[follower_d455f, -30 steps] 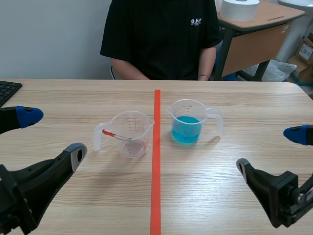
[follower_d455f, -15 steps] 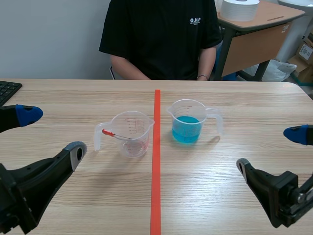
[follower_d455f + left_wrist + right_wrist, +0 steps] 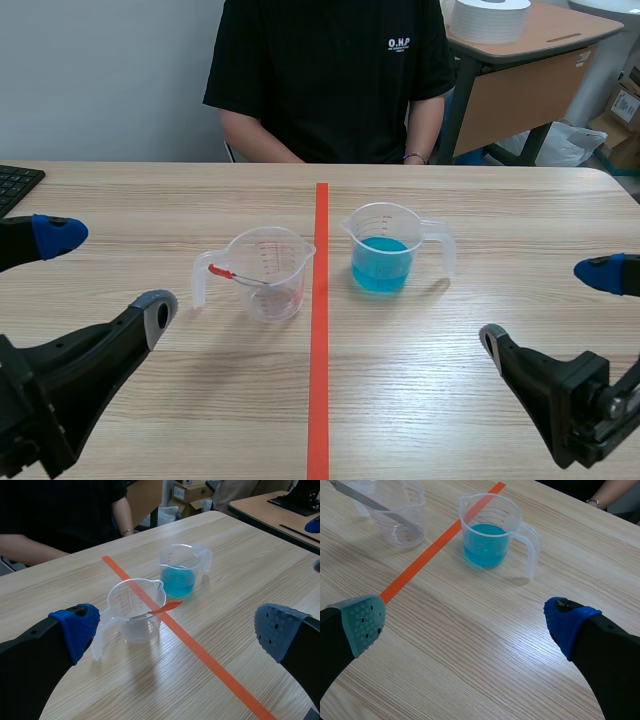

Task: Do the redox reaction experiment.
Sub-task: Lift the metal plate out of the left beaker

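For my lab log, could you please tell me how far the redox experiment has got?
Set out: cup of blue liquid, clear cup with a red-tipped tool inside. In hand: nothing; left pincer and right pincer are open. Left: probably grasping and pouring.

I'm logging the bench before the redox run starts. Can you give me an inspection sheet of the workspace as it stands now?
Surface: wooden table, with an orange-red tape line down its middle.
Job's things: clear beaker on the left arm's side of the line, upright, with a red-tipped metal tool leaning inside it. Beaker of blue liquid on the right arm's side, upright and partly filled.
Clutter: keyboard, only its corner showing at the table's left edge.
Grippers: left gripper and right gripper are both open, hold nothing and are clear of the beakers.
Cables: nothing seen.
Surroundings: person seated across the table; behind, a desk carrying a white roll.
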